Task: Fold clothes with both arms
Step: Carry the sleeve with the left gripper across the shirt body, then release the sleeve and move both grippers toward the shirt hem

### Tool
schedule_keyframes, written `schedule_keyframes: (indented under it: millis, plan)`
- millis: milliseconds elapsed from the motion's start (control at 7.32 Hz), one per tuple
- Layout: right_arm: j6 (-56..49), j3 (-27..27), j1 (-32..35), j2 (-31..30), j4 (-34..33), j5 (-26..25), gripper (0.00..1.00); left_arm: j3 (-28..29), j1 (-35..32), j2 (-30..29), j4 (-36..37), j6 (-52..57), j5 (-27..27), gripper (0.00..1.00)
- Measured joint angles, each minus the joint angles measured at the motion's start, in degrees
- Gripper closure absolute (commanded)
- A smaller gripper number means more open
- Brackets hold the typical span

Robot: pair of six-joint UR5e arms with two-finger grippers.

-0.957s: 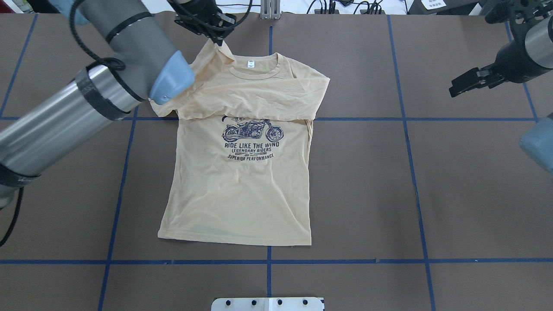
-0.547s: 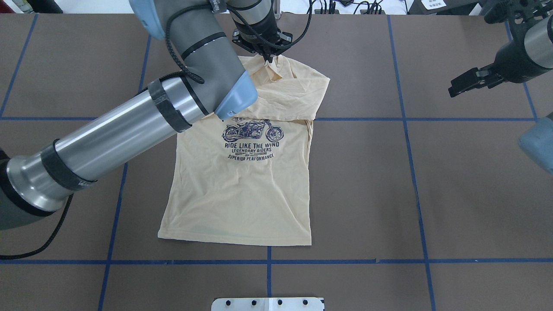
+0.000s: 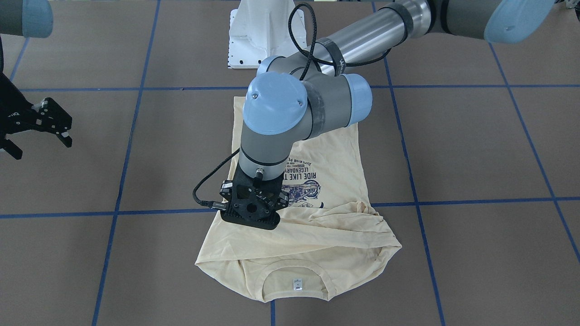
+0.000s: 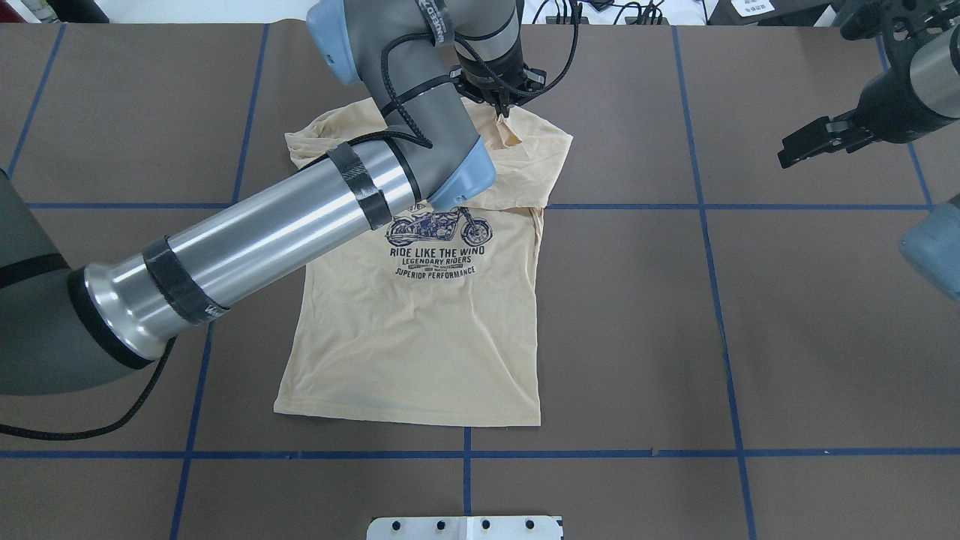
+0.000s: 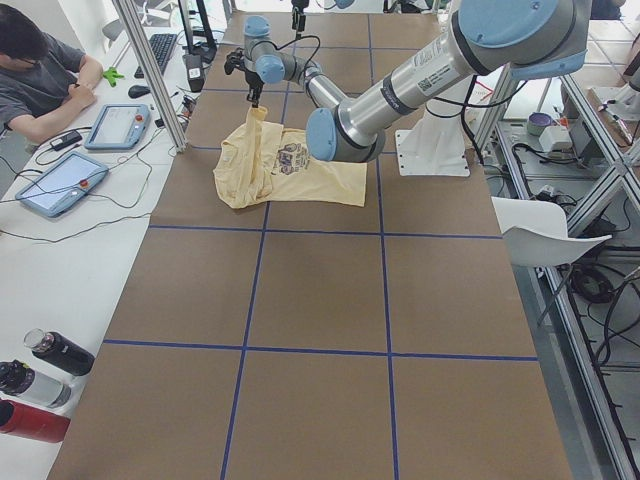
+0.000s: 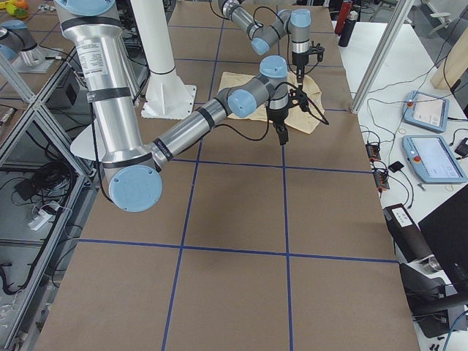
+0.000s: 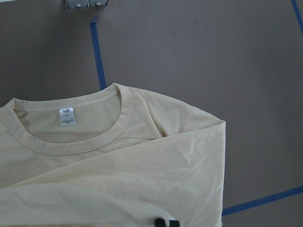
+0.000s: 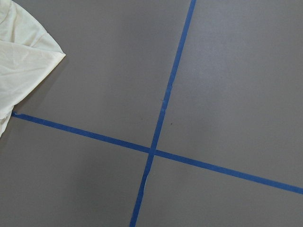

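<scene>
I see the T-shirt spread flat on the middle of the tabletop, with its hem toward the robot's edge and its collar toward the far edge. The left arm crosses over its chest from the left edge. The left hand is at the collar end, right of the neck, with fabric bunched up into it. The right hand hangs well apart, toward the far right corner.

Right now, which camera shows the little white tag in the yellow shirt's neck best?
The left wrist-mounted view: the small white neck label on the pale yellow T-shirt looks large, with "SIZE" readable. The front-facing view shows it tiny. Overhead, the grey left arm covers it. The side views are too far, and the right wrist sees only a shirt corner.
</scene>
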Motion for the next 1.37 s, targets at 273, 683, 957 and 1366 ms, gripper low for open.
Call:
schedule_keyframes:
  millis: [273, 683, 957, 1366]
  plan:
    - [0.0, 0.0, 0.0, 0.1, 0.0, 0.0, 0.00, 4.2, 1.7, -1.7, -4.1, -3.8, 1.8, 0.95]
    - [0.0, -0.1, 0.0, 0.3, 0.0, 0.0, 0.00, 7.0, 3.8, -2.7, -11.5, -9.1, 4.6, 0.00]
    - [0.5, -0.1, -0.1, 0.4, 0.0, 0.0, 0.00, 7.1, 4.0, -2.6, -13.4, -9.5, 6.3, 0.00]
    - [7.6, 0.3, -2.3, 2.5, 0.6, -0.4, 0.00, -3.1, 2.3, 4.8, -9.8, -3.2, 4.0, 0.00]
